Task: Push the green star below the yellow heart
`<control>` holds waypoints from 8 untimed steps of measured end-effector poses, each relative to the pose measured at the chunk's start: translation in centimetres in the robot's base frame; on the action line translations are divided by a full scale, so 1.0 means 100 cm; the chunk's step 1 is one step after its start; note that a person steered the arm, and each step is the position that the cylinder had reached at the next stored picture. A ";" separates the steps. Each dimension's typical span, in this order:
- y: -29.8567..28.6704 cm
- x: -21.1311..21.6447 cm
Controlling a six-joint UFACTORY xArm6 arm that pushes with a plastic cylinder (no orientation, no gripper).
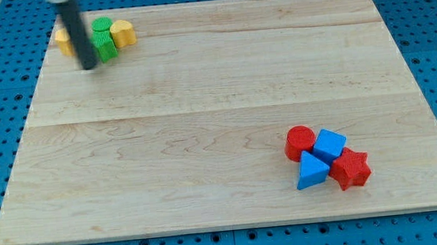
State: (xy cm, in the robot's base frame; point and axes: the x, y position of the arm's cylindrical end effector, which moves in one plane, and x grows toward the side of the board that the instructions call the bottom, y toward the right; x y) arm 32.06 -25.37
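The green star point(103, 39) lies at the board's top left, between two yellow blocks. One yellow block point(123, 32) touches its right side and looks like the heart. The other yellow block point(63, 42) is on its left, partly hidden behind my rod. My tip point(89, 66) moves over the board just below and left of the green star, close to its lower left edge.
A cluster sits at the lower right: a red cylinder point(299, 141), a blue cube-like block point(330, 144), a blue triangle point(311, 170) and a red star point(351, 167). The wooden board point(218, 114) lies on a blue pegboard surface.
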 end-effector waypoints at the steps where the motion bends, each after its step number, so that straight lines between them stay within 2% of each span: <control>1: -0.050 -0.009; 2: -0.004 -0.018; 3: 0.003 -0.018; 5: 0.121 -0.007; 6: 0.134 -0.007; 7: 0.102 -0.031; 8: 0.122 -0.034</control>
